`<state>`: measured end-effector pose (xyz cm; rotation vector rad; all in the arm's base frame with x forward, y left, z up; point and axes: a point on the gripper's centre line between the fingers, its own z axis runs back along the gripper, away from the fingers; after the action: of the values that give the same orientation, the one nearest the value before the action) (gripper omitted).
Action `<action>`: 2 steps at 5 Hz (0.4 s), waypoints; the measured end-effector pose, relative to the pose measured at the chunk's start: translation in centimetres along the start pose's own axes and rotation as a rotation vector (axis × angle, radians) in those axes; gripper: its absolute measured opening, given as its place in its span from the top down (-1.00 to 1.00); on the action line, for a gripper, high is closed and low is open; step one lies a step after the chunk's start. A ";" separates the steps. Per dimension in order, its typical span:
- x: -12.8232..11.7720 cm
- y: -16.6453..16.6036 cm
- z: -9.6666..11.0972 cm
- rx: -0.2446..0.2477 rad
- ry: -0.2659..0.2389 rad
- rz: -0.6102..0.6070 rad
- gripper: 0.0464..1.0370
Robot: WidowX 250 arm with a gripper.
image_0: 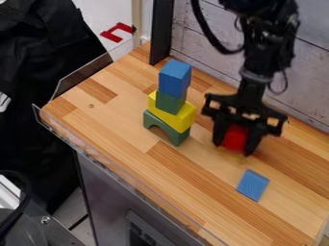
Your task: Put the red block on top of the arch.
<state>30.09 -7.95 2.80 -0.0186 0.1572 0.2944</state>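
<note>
Closest to the camera, a clear rim point(110, 162) runs along your near edge of the desk point(106, 126); past it, toward the right end, a blue flat block point(252, 185) lies loose. Beyond that, nearer the wall-side edge, your tool point(235, 148) points down with a finger on each side of the red block point(235, 137), spread only about as wide as the block and, as you can judge it, gripping it. Only bare desk shows just beneath; you can't tell whether the block is lifted. Closer to the far left part of the desk, the green arch point(166, 128) stands at the foot of a stack, with a yellow block point(171, 110), a green block point(171, 101) and a blue block point(175, 78) above it. You look to be at the hold, between grasp and placement. The green arch's top is taken, so you'd need it cleared before carrying the red block over; brushing that tall stack could topple it.
</note>
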 end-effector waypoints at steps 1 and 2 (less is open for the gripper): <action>-0.6 0.6 4.8 -0.015 -0.095 0.009 -0.08; -1.9 1.7 9.7 -0.045 -0.166 0.021 -0.08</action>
<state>29.27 -6.43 12.71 -0.0366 -0.0143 0.3192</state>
